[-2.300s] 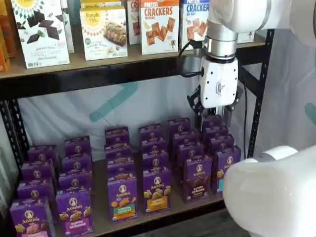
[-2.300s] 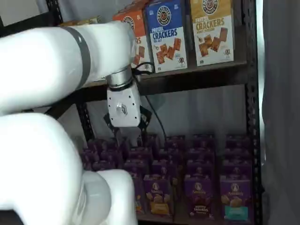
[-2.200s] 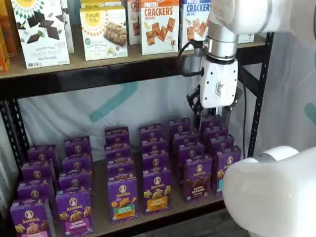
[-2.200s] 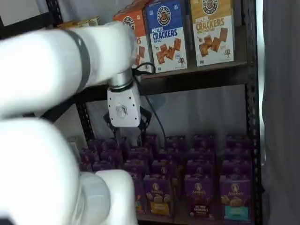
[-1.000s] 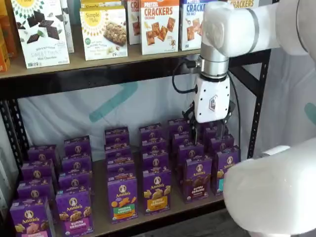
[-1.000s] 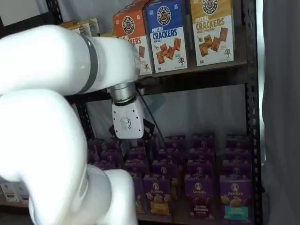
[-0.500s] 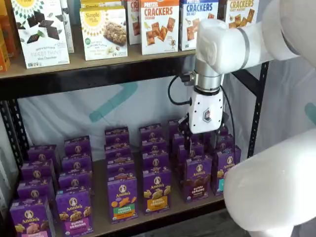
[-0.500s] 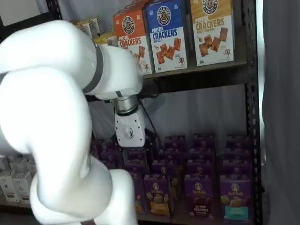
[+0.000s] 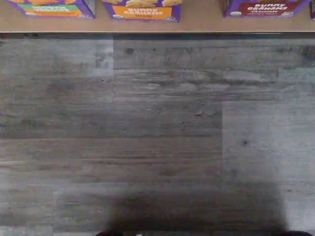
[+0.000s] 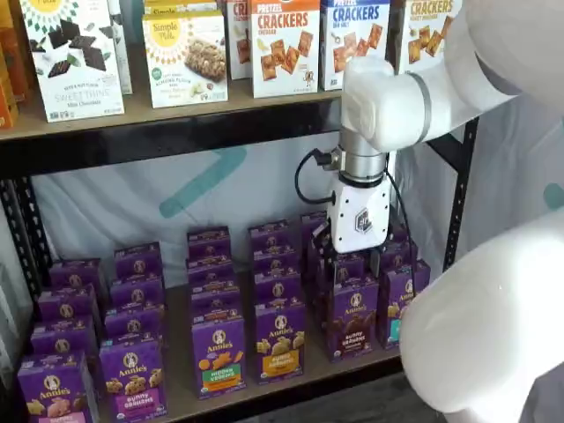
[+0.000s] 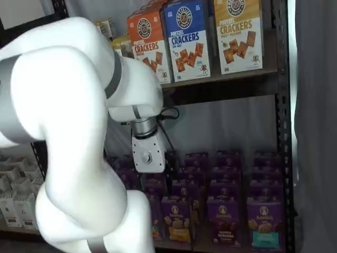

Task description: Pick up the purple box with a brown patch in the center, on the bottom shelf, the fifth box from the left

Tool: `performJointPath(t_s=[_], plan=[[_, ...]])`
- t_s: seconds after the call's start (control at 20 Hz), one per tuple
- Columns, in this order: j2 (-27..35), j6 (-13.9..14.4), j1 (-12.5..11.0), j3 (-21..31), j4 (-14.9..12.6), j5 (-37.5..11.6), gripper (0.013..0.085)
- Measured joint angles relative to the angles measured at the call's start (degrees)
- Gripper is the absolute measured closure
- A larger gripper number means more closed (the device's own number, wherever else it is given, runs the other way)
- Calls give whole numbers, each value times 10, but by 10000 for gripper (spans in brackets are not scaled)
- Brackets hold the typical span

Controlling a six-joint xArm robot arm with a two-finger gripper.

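The purple box [image 10: 352, 319] with the brown patch stands at the front of its row on the bottom shelf [image 10: 177, 368], and it also shows in a shelf view [image 11: 225, 221]. The wrist view catches only the lower edge of the purple box [image 9: 258, 7] on the board of the bottom shelf [image 9: 197, 20]. My gripper [image 10: 353, 261] hangs over the boxes behind that one, a little above their tops. Its black fingers stand open, and a purple carton shows through the gap. Nothing is held. In a shelf view the gripper [image 11: 153, 175] is partly masked by the arm.
Neighbouring cartons flank the row: a yellow-orange-centred one [image 10: 280, 342] on its left and a teal-marked one [image 10: 399, 301] on its right. Cracker boxes [image 10: 284, 46] fill the upper board. A black rack post [image 10: 457, 185] stands close on the right. My white arm [image 10: 490, 339] fills the foreground. Grey plank floor [image 9: 157, 137] lies below.
The gripper has moved left and downward, from above the rightmost row to above the brown-patch row. Its fingers have stayed open.
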Motion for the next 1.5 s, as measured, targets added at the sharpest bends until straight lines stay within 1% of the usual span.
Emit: performJointPath(t_s=[0.35,0.65,0.95,1.3,1.4,1.5], plan=[[53,6,0,18,-10,-72,130],[88,3,-3,34,-9,-133,130],[133,14,-8,32,-29,-179,130],[230,13,-33,1,-55,-265,130],[268,11,-50,-17,-70,-293,130],[297,4,-65,-31,-78,-311,130]])
